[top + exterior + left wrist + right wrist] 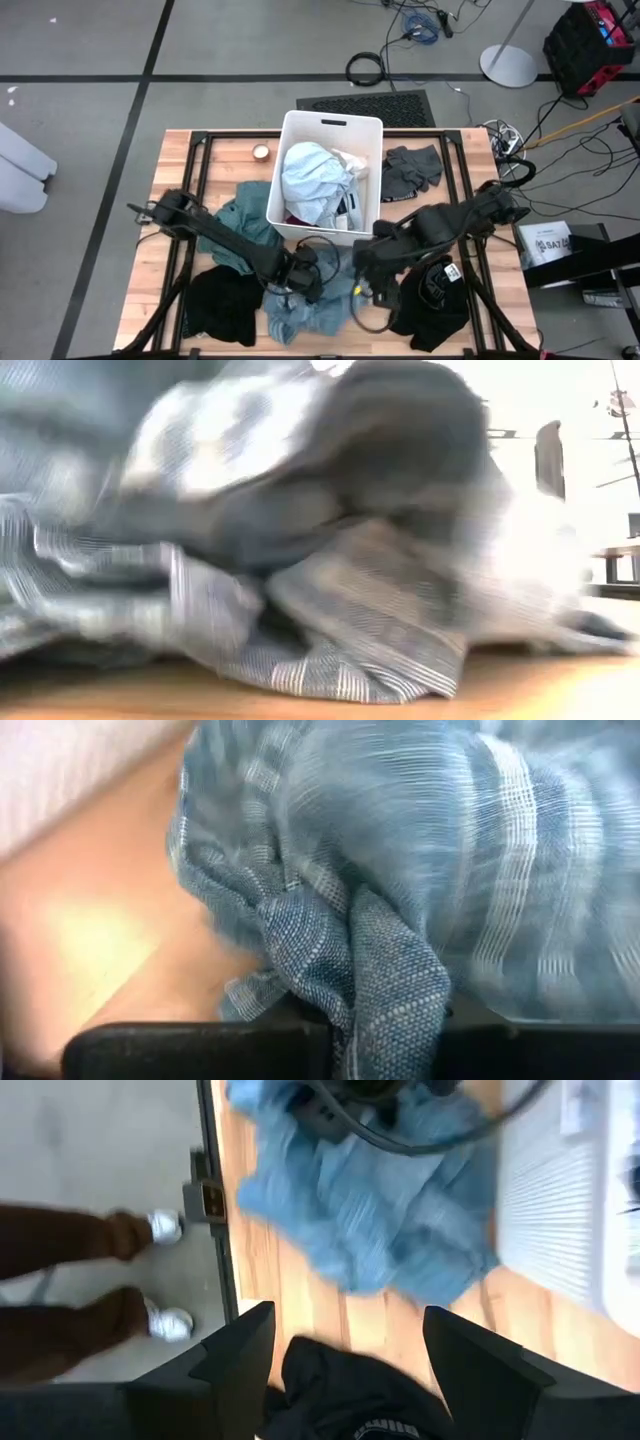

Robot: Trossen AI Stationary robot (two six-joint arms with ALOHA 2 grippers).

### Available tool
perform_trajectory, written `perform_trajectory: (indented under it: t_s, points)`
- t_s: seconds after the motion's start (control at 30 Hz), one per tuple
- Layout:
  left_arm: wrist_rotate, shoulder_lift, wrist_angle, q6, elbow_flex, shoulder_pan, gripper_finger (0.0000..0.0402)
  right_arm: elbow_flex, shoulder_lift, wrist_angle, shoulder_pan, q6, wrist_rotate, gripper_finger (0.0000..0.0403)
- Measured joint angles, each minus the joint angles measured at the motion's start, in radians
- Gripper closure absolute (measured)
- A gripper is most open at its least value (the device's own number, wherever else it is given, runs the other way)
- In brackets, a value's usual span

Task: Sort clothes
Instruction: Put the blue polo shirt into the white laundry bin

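Observation:
A blue-white striped garment (300, 318) lies bunched near the table's front edge, and it fills the low view (300, 630). My left gripper (308, 280) is at the garment's far side and is shut on it (385, 1040). My right gripper (366, 272) is open above the left edge of a black garment (432, 300), whose cloth shows between its fingers (350, 1395). A white bin (372, 130) holds light blue and white clothes (312, 180). A teal garment (245, 225), another black one (225, 305) and a dark grey one (412, 168) lie on the table. My left gripper pinches a bunched fold of the striped garment (385, 970) between its two fingers. Several layers are gathered there. The fingers slant down from the table's left. The rest of the garment lies slack on the table (330, 670).
A small round object (261, 152) sits left of the bin. A person's legs and white shoes (150, 1270) stand on the floor beside the table's edge. Bare wood shows at the near left corner (160, 290).

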Motion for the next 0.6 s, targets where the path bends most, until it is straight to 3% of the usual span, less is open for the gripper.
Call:
perform_trajectory:
  t_s: [0.37,0.6]
  points:
    - [-0.027,-0.308,0.108,0.010,0.006,-0.010,0.0356,0.001,-0.171,0.001,0.032,0.101,0.210,0.0161]
    - [-0.104,-0.441,0.237,0.035,0.006,-0.028,0.0356,0.001,-0.241,0.000,0.083,0.150,0.337,0.0161]
